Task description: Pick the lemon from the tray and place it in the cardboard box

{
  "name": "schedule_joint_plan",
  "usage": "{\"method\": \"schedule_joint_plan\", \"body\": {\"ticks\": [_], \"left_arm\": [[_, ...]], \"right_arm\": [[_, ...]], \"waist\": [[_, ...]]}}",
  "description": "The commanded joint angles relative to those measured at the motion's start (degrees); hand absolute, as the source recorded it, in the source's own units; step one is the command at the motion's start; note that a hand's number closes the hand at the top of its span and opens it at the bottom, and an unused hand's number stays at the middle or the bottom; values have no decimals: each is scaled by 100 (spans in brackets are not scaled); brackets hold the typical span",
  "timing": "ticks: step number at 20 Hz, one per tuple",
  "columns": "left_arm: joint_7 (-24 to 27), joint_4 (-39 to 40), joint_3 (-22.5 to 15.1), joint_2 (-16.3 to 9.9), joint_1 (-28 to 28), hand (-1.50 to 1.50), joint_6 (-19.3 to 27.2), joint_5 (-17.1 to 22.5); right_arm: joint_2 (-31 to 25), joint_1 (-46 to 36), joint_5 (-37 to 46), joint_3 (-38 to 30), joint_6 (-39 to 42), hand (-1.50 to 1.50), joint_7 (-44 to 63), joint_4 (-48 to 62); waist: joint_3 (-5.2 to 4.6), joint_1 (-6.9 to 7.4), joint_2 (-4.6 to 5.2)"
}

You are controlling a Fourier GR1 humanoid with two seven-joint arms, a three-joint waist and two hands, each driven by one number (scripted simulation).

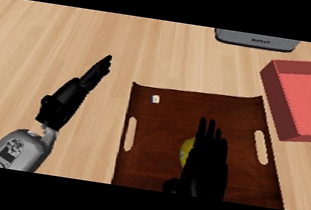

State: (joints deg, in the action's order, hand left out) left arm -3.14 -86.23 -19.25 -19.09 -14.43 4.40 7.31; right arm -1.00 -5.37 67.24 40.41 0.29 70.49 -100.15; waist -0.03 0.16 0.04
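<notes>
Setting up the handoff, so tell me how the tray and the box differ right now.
The tray is dark brown, flat, with slot handles; the box is red with raised walls. The tray lies under the right hand and holds the lemon; the box looks empty. Both rest on the counter.

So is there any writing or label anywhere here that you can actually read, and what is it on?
None can be read.
Grey appliance at the far edge: a dark mark on its front, too blurred to read.
Brown tray: a small white tag, too small to read.
Left forearm: dark markings, unreadable.
</notes>
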Motion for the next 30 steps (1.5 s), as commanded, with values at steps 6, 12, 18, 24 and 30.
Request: {"method": "schedule_joint_plan", "body": {"ticks": [6, 12, 18, 24, 30], "left_arm": [[-237, -120, 67, 96, -27, 0, -71, -76], [35, 124, 23, 277, 12, 0, -146, -215], [148, 55, 176, 266, 158, 0, -160, -283], [-107, -21, 254, 241, 14, 0, -264, -297], [-76, 64, 358, 388, -25, 0, -315, -319]], "right_arm": [[95, -139, -395, -56, -31, -150, 1237, 400], [95, -90, -454, 169, -372, -150, 1321, 569], [96, -43, -429, -106, -582, -150, 855, 1212], [97, 296, -268, -182, -410, -150, 745, 1177], [98, 87, -376, -183, -588, 150, 492, 1586]], "waist": [[3, 18, -7], [1, -6, -3], [3, 1, 1], [3, -35, -9], [3, -12, 3]]}}
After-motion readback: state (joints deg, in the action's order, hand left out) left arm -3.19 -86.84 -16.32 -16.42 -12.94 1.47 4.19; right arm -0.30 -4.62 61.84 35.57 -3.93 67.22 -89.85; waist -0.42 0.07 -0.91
